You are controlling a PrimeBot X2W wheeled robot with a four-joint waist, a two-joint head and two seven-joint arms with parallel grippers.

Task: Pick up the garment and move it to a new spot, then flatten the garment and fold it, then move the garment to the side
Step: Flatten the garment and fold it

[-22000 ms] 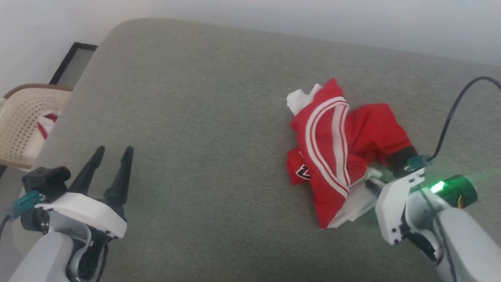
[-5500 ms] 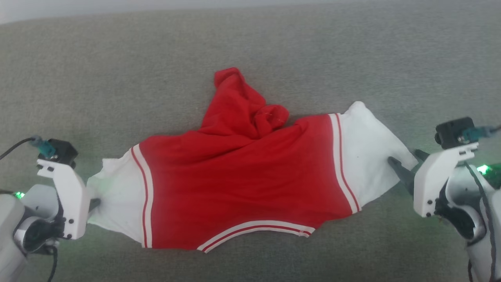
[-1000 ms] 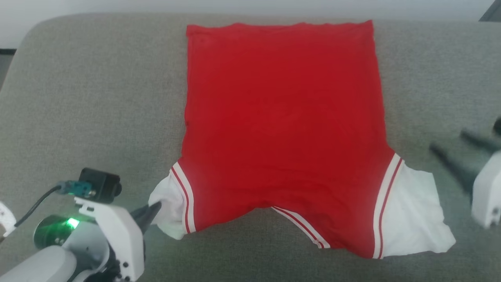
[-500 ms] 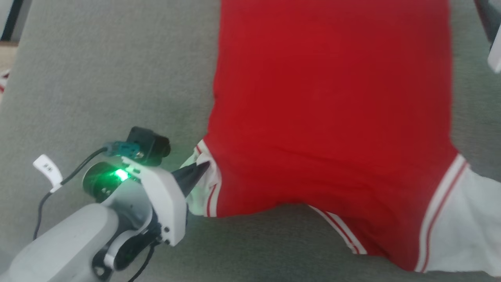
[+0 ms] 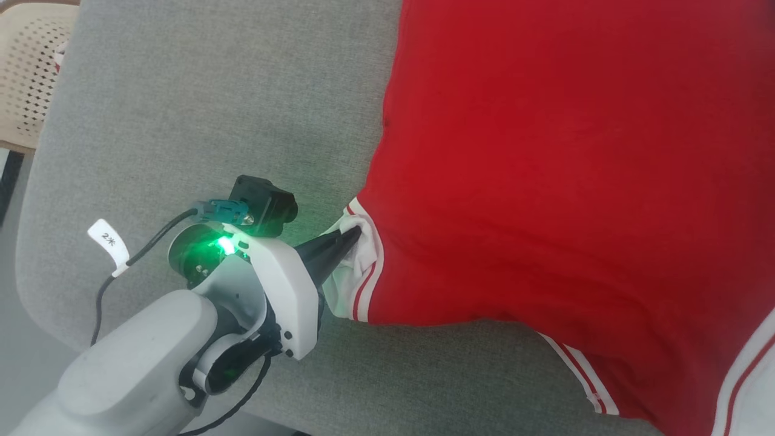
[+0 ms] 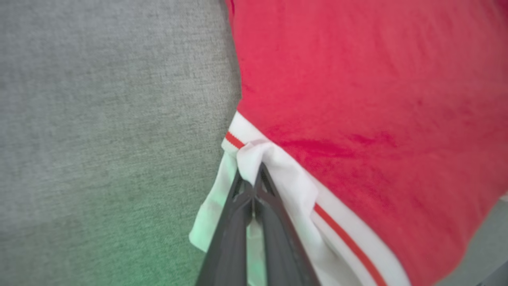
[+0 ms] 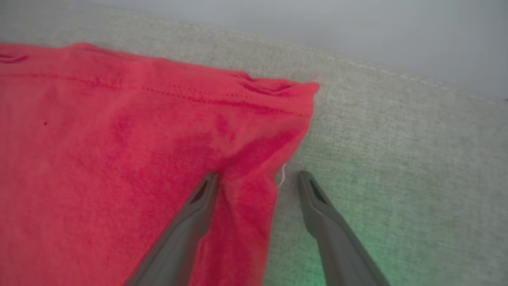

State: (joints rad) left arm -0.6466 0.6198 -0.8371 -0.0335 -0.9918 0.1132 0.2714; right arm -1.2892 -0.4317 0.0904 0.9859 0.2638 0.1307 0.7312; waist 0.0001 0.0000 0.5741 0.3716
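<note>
Left gripper (image 5: 357, 233): fingers together, clamped on the bunched white left sleeve of the garment (image 5: 545, 181) beside the striped seam. A cable with a white tag (image 5: 109, 239) hangs at that wrist. The garment's red body lies spread flat on the grey cushion (image 5: 212, 109). Right gripper (image 7: 258, 174): fingers apart, straddling the garment's side edge near the far hem corner, one finger over red cloth and the other over bare cushion. A beige perforated basket (image 5: 30, 72) stands beyond the cushion's left edge.

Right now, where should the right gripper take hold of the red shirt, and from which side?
Grip the side edge of the garment near its hem corner, coming in from the cushion side: that edge lies flat between the open fingers of the right gripper.
</note>
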